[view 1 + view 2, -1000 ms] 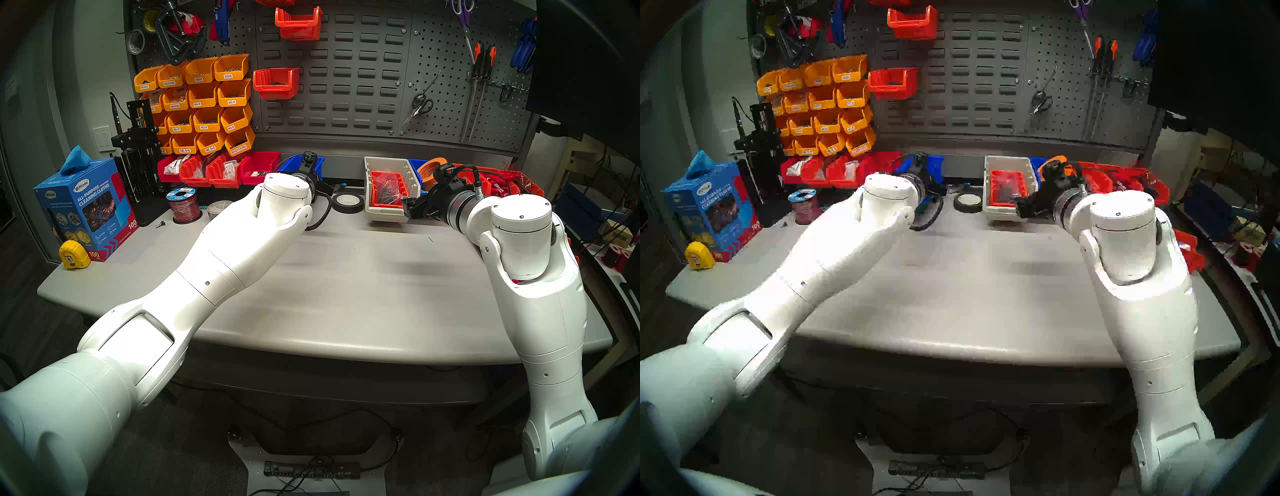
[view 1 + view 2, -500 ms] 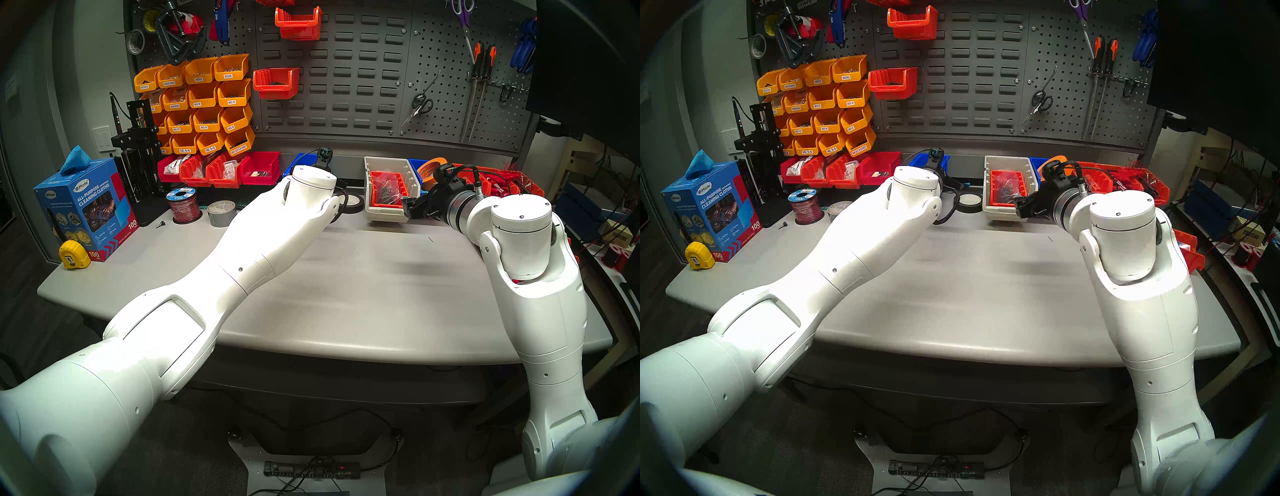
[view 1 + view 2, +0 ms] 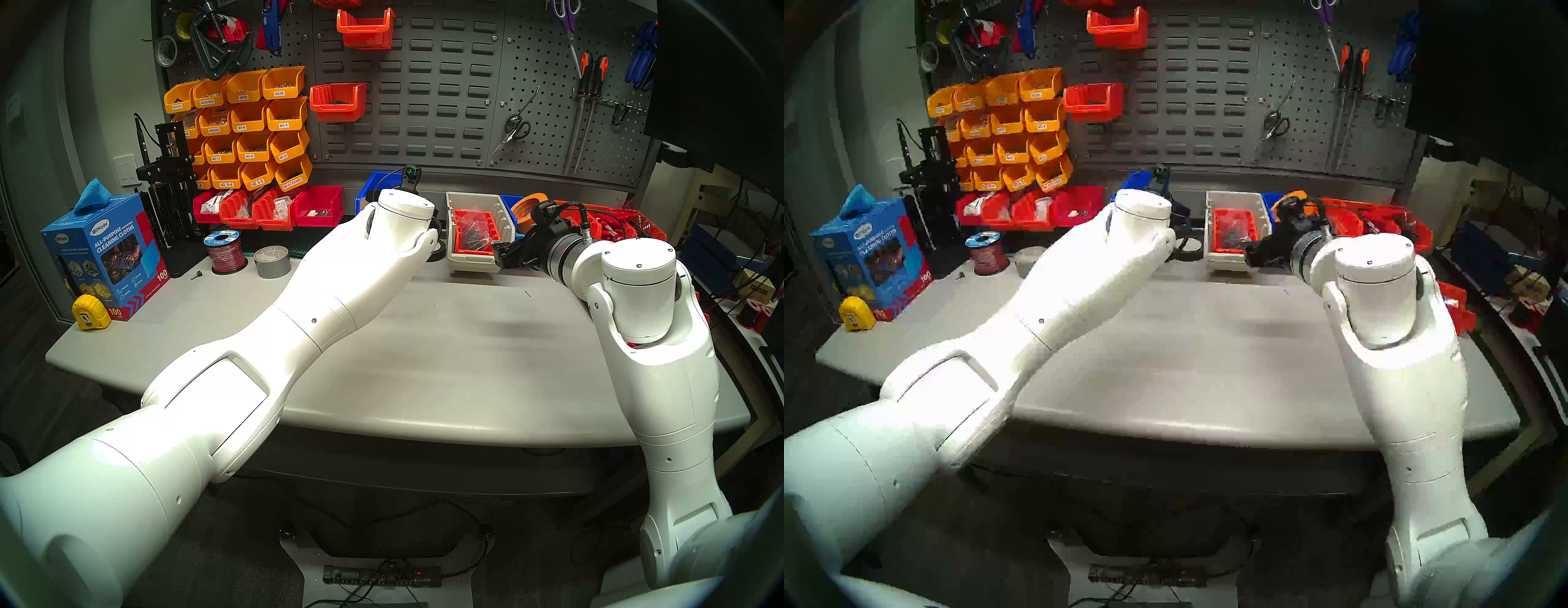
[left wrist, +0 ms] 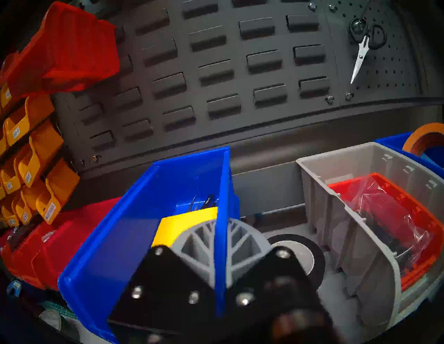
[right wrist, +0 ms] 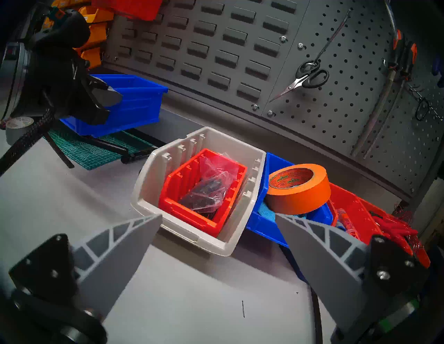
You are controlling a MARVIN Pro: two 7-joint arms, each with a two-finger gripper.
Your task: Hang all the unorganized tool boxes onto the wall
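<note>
Small bin [image 5: 204, 192] in big bin [image 5: 149, 189]; tape roll [image 5: 298, 189] just R.

The left end effector [image 4: 219, 254] has lifted the blue bin [image 4: 134, 240] rightward.

Glossy white arm shells [image 3: 322, 297] with rounded joint caps, small dark screw dots and thin seam lines. Silver ribbed ring and black wrist housing [image 3: 547, 237] trailing a black braided cable. Black plates with silver screws carrying grey trussed fingers [image 5: 319, 242].

Bright blue bin [image 4: 115, 240], beige bin [image 5: 153, 182], orange tape roll [image 5: 300, 192]
</note>
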